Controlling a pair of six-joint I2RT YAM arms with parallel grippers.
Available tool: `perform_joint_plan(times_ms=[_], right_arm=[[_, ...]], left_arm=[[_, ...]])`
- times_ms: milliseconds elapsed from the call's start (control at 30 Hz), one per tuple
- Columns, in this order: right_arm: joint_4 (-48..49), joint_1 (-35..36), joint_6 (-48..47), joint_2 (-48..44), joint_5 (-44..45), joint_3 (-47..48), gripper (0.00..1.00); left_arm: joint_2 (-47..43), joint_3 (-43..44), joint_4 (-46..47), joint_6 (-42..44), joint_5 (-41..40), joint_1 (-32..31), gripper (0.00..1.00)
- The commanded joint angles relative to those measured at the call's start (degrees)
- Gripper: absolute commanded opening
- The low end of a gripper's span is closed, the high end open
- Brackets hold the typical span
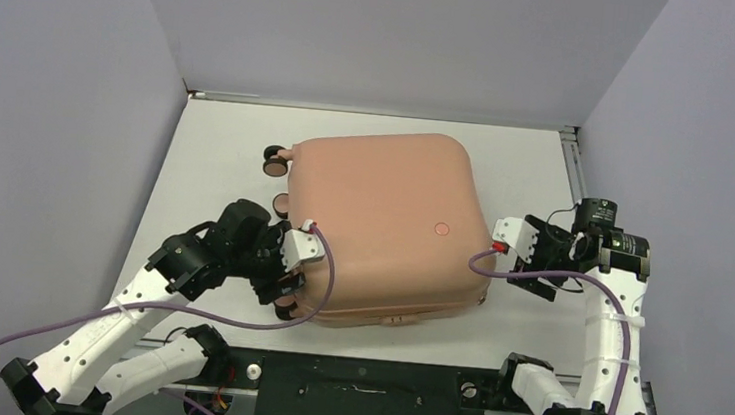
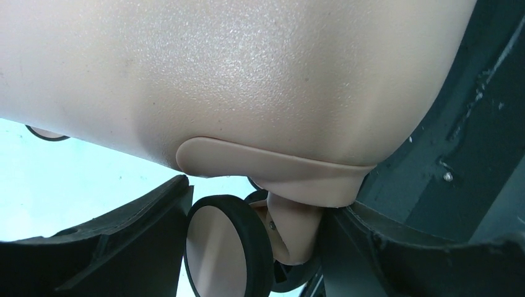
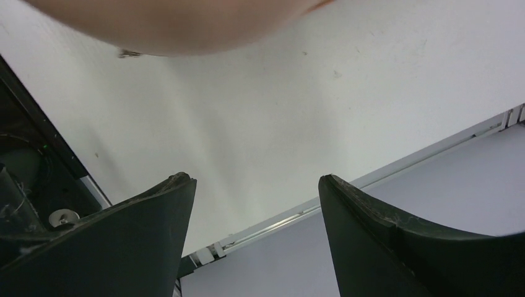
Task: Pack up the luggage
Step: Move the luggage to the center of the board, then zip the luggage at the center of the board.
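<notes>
The luggage (image 1: 383, 219) is a salmon-pink hard-shell suitcase lying flat and closed in the middle of the table, logo dot (image 1: 442, 229) facing up. Its caster wheels (image 1: 275, 162) stick out on its left side. My left gripper (image 1: 284, 289) is at the near left corner of the luggage. In the left wrist view its jaws (image 2: 254, 247) grip one caster wheel (image 2: 223, 247) under the shell (image 2: 247, 74). My right gripper (image 1: 511, 260) is open and empty, just off the luggage's right side. In the right wrist view (image 3: 257, 185) only a shell edge (image 3: 173, 25) shows.
The white table (image 1: 218, 144) is boxed in by grey walls at the back and on both sides, with a metal rail (image 1: 573, 165) along its right edge. A black mounting plate (image 1: 358, 387) lies at the near edge between the arm bases. Purple cables (image 1: 315, 303) loop off both wrists.
</notes>
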Motion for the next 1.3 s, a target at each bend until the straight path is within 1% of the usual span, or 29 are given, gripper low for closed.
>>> perform_joint_plan(times_ms=[0, 33, 133, 167, 267, 333, 400, 500, 667, 767, 900, 967, 1100, 1167, 1200, 1267], right_arm=[[-3.09, 0.48, -6.23, -1.42, -5.09, -2.08, 0.75], [-2.94, 0.48, -6.02, -0.70, -6.62, -2.20, 0.75], [0.61, 0.44, -1.34, 1.93, -10.79, -2.29, 0.76], [1.38, 0.40, -0.83, 2.97, -11.93, -2.34, 0.78], [4.97, 0.40, 1.02, 5.16, -14.07, -3.34, 0.79], [7.19, 0.48, 1.82, 6.14, -15.47, -4.05, 0.79], [10.67, 0.47, 4.52, 6.79, -16.48, -4.92, 0.79], [19.00, 0.40, 10.76, 5.99, -17.13, -8.54, 0.79], [32.65, 0.27, 17.69, 1.86, -21.31, -18.71, 0.80], [41.03, -0.08, 22.35, -0.38, -24.65, -25.09, 0.79], [50.06, -0.39, 29.35, -1.95, -28.33, -30.07, 0.77], [54.00, -0.46, 33.72, -2.42, -29.00, -31.84, 0.74], [58.92, -0.74, 36.23, -3.18, -28.63, -34.25, 0.67], [60.10, -0.88, 36.51, -2.87, -28.99, -34.75, 0.53], [59.81, -0.84, 35.91, -2.24, -30.07, -34.65, 0.44], [56.80, -0.90, 33.29, -0.49, -32.41, -33.58, 0.30]], left_arm=[[6.13, -0.73, 16.77, -6.83, -16.71, 1.09, 0.15], [7.09, -0.54, 17.28, -7.20, -17.65, 1.09, 0.12], [9.70, -0.26, 18.92, -7.84, -22.01, 1.17, 0.06], [10.26, -0.31, 19.49, -7.71, -23.54, 1.24, 0.05], [10.82, -0.98, 21.43, -5.57, -25.88, 3.13, 0.03], [10.60, -1.01, 22.56, -4.18, -24.31, 6.66, 0.03], [11.04, -0.34, 22.88, -3.40, -21.46, 11.17, 0.03], [12.12, 0.66, 23.50, -3.57, -17.01, 15.63, 0.03], [13.49, 0.51, 23.49, -5.82, -10.89, 15.86, 0.03], [13.89, 0.92, 23.15, -6.70, -10.31, 15.85, 0.03], [13.33, 1.61, 22.43, -7.67, -9.42, 15.77, 0.03], [12.98, 1.94, 22.08, -8.40, -8.61, 15.66, 0.03], [13.04, 2.01, 21.51, -9.14, -8.20, 14.56, 0.03], [13.10, 1.65, 21.75, -9.40, -8.29, 13.77, 0.03], [13.20, 1.30, 21.89, -9.54, -8.47, 13.44, 0.03], [13.58, 1.02, 22.27, -9.68, -8.95, 12.95, 0.03]])
